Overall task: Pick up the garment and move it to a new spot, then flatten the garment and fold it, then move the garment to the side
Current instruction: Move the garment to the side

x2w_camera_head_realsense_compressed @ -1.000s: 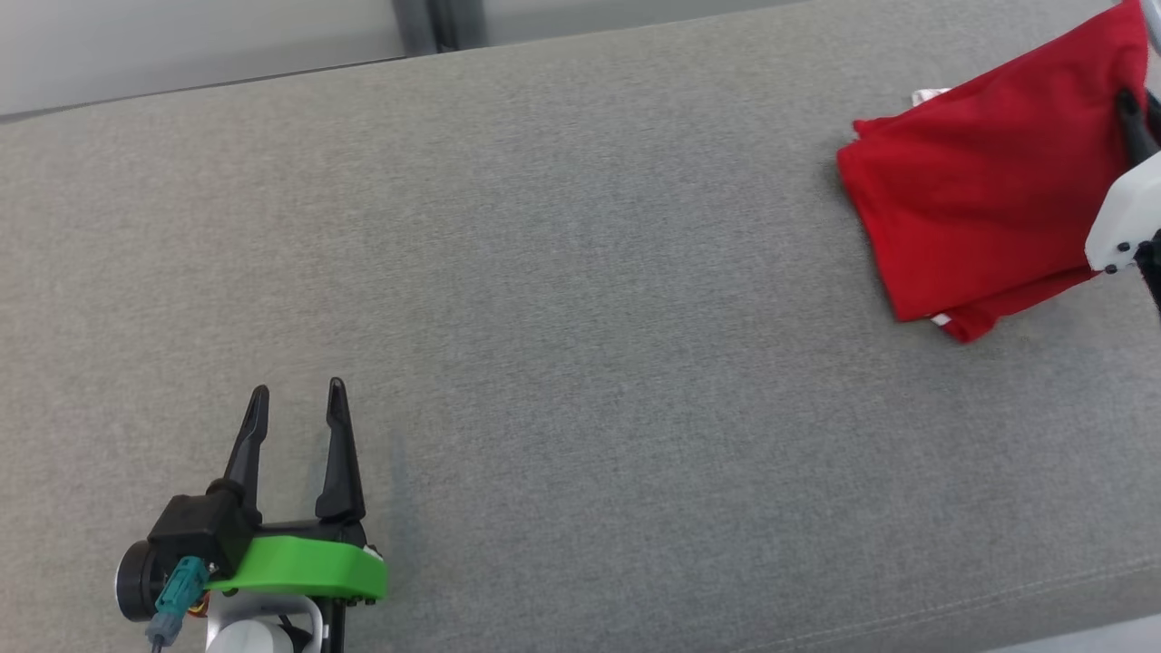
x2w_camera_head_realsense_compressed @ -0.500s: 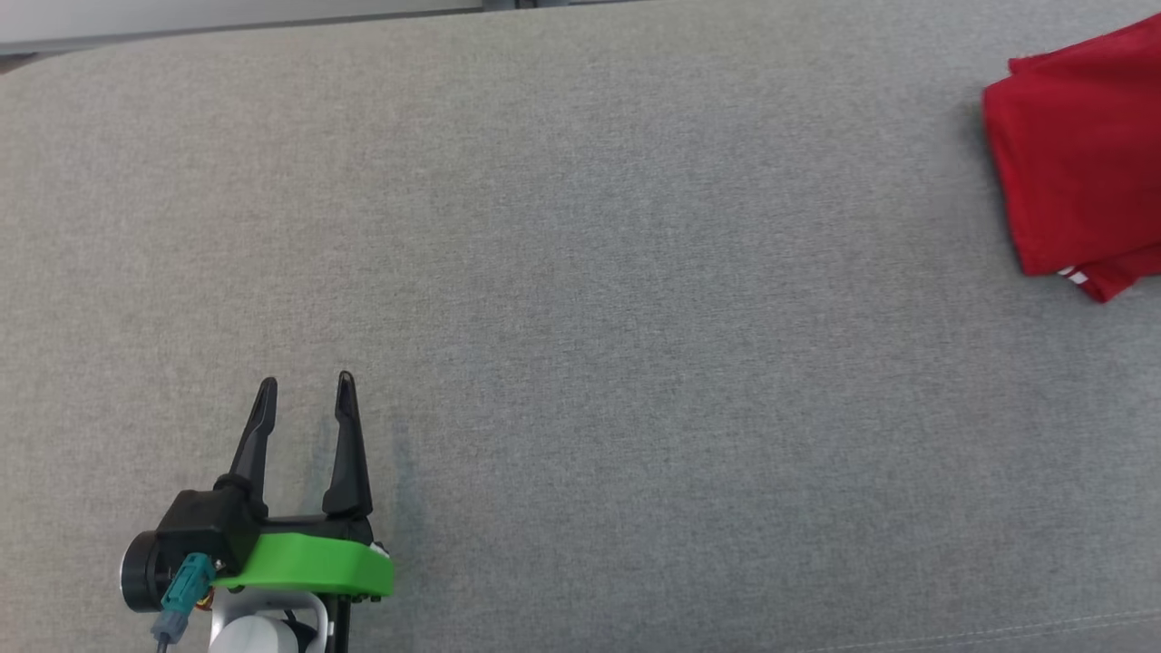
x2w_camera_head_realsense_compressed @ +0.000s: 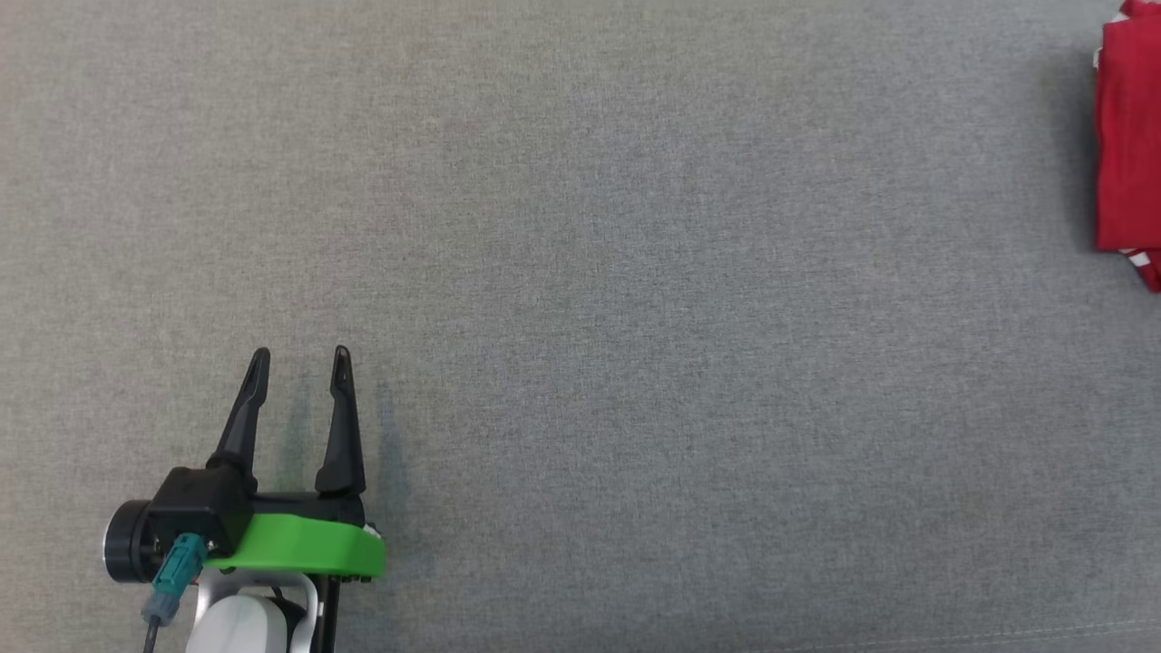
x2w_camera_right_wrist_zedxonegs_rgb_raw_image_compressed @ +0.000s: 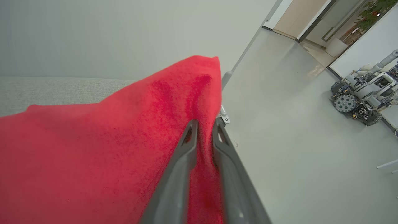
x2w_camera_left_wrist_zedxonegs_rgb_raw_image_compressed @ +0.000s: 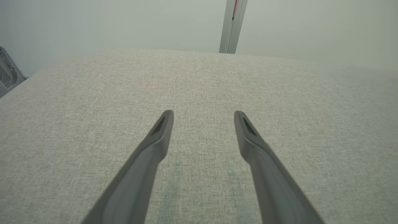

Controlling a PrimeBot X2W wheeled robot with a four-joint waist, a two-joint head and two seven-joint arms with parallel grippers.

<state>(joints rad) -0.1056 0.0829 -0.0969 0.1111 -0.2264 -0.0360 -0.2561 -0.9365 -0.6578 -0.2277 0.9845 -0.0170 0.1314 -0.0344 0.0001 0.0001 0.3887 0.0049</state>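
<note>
The garment [x2w_camera_head_realsense_compressed: 1129, 154] is red, folded, with white trim, and lies on the grey fabric surface [x2w_camera_head_realsense_compressed: 635, 317] at the head view's far right edge, mostly cut off. In the right wrist view the garment [x2w_camera_right_wrist_zedxonegs_rgb_raw_image_compressed: 93, 149] is close up, and my right gripper [x2w_camera_right_wrist_zedxonegs_rgb_raw_image_compressed: 205, 123] has its fingers nearly together with a fold of the red cloth pinched between them near the surface's edge. My left gripper [x2w_camera_head_realsense_compressed: 301, 355] rests open at the lower left, far from the garment. The left wrist view shows that gripper [x2w_camera_left_wrist_zedxonegs_rgb_raw_image_compressed: 203, 114] with nothing between its fingers.
Past the pinched cloth the surface ends and a pale floor [x2w_camera_right_wrist_zedxonegs_rgb_raw_image_compressed: 295, 140] drops away, with a wheeled machine [x2w_camera_right_wrist_zedxonegs_rgb_raw_image_compressed: 357, 99] standing farther off. A metal post [x2w_camera_left_wrist_zedxonegs_rgb_raw_image_compressed: 232, 26] rises behind the surface's far edge.
The head camera has swung, so the garment has slid to the right edge of its view and my right forearm has left it. The left gripper stays open in place.
</note>
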